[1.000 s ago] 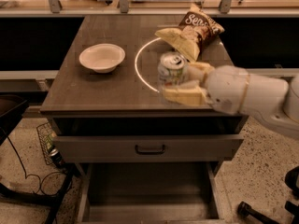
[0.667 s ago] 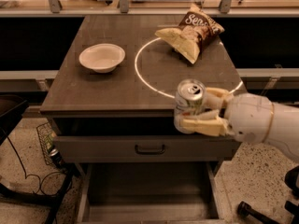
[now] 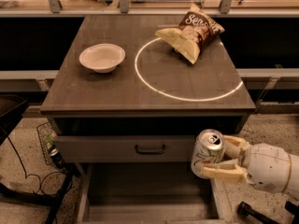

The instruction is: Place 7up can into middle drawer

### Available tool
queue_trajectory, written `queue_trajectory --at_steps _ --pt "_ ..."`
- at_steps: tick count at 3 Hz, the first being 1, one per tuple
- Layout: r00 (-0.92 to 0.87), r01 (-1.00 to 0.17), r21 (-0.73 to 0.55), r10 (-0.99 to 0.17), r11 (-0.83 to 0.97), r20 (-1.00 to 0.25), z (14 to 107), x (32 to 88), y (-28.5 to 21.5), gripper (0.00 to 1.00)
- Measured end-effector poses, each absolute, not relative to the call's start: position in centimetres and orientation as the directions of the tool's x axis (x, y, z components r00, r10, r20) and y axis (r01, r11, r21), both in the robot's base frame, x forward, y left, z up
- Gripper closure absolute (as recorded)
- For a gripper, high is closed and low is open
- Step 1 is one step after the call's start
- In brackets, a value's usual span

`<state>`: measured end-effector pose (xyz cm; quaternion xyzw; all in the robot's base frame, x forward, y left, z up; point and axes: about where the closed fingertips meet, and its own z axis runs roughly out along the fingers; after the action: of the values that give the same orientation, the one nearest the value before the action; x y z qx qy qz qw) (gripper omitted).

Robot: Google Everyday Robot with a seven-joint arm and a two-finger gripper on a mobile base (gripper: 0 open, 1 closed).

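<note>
My gripper (image 3: 223, 158) comes in from the lower right and is shut on the 7up can (image 3: 208, 152), a silver-and-green can with a shiny top, held upright. The can hangs in front of the cabinet, before the right end of the grey drawer front with the black bar handle (image 3: 150, 149). Below it the middle drawer (image 3: 145, 204) is pulled out, its bare flat floor showing at the bottom of the view. The can is above the drawer's right side wall, clear of the floor.
On the tabletop (image 3: 117, 90) stand a white bowl (image 3: 102, 57) at the left and a brown and yellow snack bag (image 3: 191, 31) at the back right. A wire basket (image 3: 49, 146) and cables lie on the floor at the left.
My gripper has carried the can from the tabletop forward over the front edge and down, to in front of the upper drawer front and above the open drawer.
</note>
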<state>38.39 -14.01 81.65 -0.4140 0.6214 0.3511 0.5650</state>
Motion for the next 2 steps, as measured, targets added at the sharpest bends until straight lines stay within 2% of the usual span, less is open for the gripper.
queue_trajectory --at_steps 1,2 --pt "-0.019 -0.911 -0.031 -0.118 0.411 -0.993 81.7 38.4 -14.0 1.00" --pt "-0.070 -0.912 0.019 -0.109 0.410 -0.992 77.9 38.2 -14.9 1.00"
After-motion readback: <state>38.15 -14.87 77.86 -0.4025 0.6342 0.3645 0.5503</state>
